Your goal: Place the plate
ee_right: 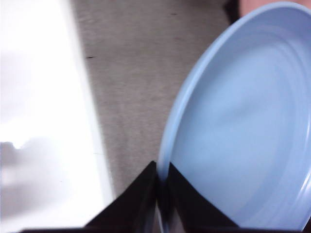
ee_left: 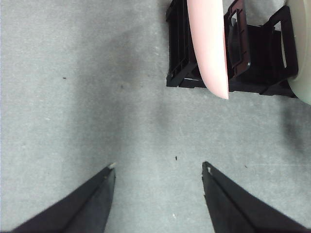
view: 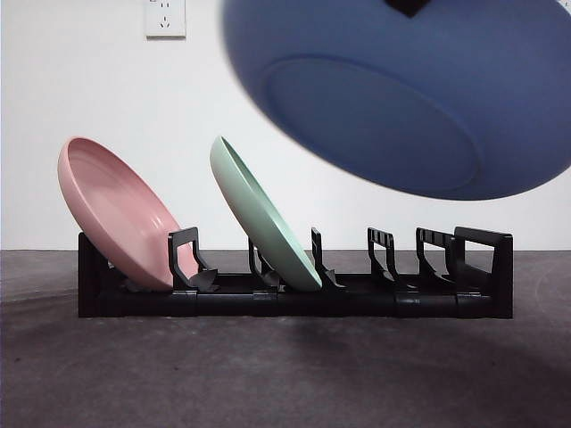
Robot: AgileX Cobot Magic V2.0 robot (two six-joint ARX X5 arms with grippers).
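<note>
Right gripper (ee_right: 162, 182): two black jaws pressed together on the rim of the blue plate (ee_right: 243, 126), one jaw on each face of the rim.
Left gripper (ee_left: 158, 167): jaws spread wide apart, nothing between them, hanging over bare grey table (ee_left: 97, 97) near the pink-plate end of the rack.
Blue plate, look: round, plain mid-blue, shallow, with a raised rim and a circular foot ring on its underside (view: 419, 98); inner face smooth and paler in the right wrist view.
Blue plate, place: held in the air, tilted, underside toward the front camera, above the right-hand part of the rack and clear of it, touching no slot.
Rack (view: 294, 290): black, long and low, with upright dividers; it rests on the table.
Pink plate (view: 120, 214): leans in the leftmost slot.
Green plate (view: 263, 214): leans in a slot further right, apart from the pink one; the slots to its right hold nothing.
Wall socket (view: 165, 16): white, on the white wall behind.
Cut off: the blue plate's top and right edge run out of the front view; the gripper shows there only as a small black tip at the top edge.
Hard to make out: the blue plate is blurred in both views; the green plate shows only as a pale edge in the left wrist view.
</note>
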